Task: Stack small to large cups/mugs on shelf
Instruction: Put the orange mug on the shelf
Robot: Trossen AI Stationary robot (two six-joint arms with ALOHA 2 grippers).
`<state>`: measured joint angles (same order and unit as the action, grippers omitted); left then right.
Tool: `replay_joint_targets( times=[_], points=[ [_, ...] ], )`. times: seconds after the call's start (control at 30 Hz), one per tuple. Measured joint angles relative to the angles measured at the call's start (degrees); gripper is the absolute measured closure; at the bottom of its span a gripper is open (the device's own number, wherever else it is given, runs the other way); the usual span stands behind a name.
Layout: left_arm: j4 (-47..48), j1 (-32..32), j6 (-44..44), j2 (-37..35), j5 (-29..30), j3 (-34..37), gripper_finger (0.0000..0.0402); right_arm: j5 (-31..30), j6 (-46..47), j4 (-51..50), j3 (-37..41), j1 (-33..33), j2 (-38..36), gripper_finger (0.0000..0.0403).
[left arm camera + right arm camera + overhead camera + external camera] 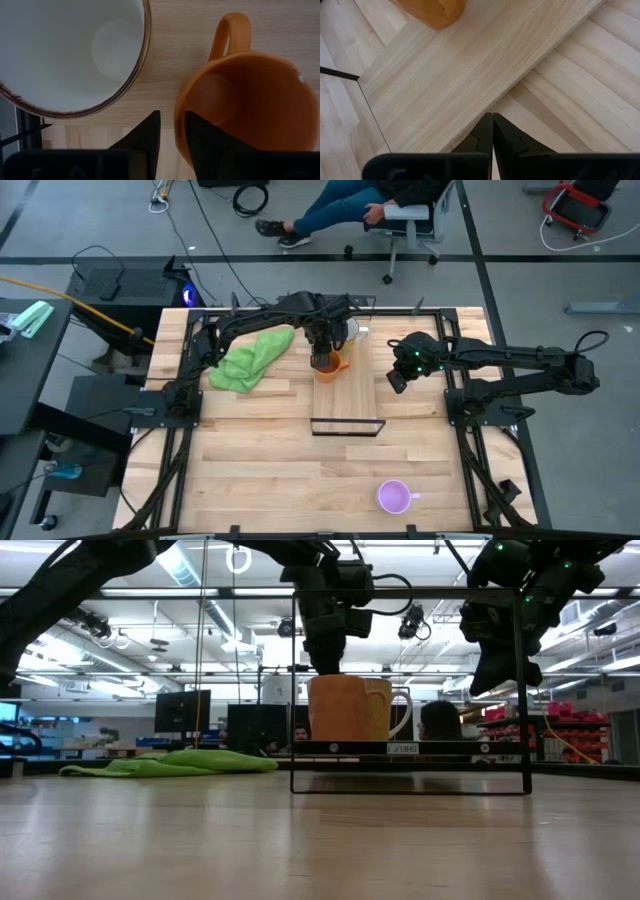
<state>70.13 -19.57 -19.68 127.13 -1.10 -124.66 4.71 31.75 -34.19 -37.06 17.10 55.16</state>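
Observation:
The orange mug [327,366] [250,100] stands upright on its base on the light-wood shelf [350,395], near its far end. The white mug [70,50] [388,708] stands just beyond it on the shelf. My left gripper [172,117] [321,348] points down over the orange mug and is open, one finger inside the mug and one outside. The light purple mug [393,497] stands alone on the table near its front edge. My right gripper [492,131] [397,380] hangs shut above the table, just off the shelf's right edge. My left gripper comes from above with its fingers astride the orange mug's wall [180,125], on the side toward the white mug. Bare wood shows between the outer finger [147,132] and the wall. The inner finger [205,140] lies close to the inside; whether it touches, I cannot tell.
A green cloth [250,358] lies on the table left of the shelf. The shelf's black frame [347,427] stands at its near end. A person sits on a chair [410,220] beyond the far edge. Bare tabletop [260,470] spreads toward the front.

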Motion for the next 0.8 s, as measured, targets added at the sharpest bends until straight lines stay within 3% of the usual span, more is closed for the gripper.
replay_joint_targets(
  times=[0.23,0.47,0.53,0.67,0.8],
  points=[
    [0.5,0.0,1.0,0.0,0.0,-0.7,0.0295,0.0,0.0,0.0,0.0,0.0,0.0,0.0393],
    [3.3,0.0,2.5,-0.1,-0.9,-10.4,0.0287,0.0,0.0,0.0,0.0,0.0,0.0,0.0392],
    [2.3,0.1,3.2,-2.4,-0.8,-9.2,0.0284,0.0,0.0,-0.1,0.0,0.0,0.0,0.0392],
    [10.1,-0.8,6.1,-5.2,2.2,-8.3,0.0284,0.0,0.0,-0.1,0.0,0.0,0.0,0.0391],
    [20.7,-3.0,14.4,-6.0,5.9,-7.7,0.0295,0.0,-0.2,-0.1,0.0,0.0,0.0,0.0391]
  ],
)
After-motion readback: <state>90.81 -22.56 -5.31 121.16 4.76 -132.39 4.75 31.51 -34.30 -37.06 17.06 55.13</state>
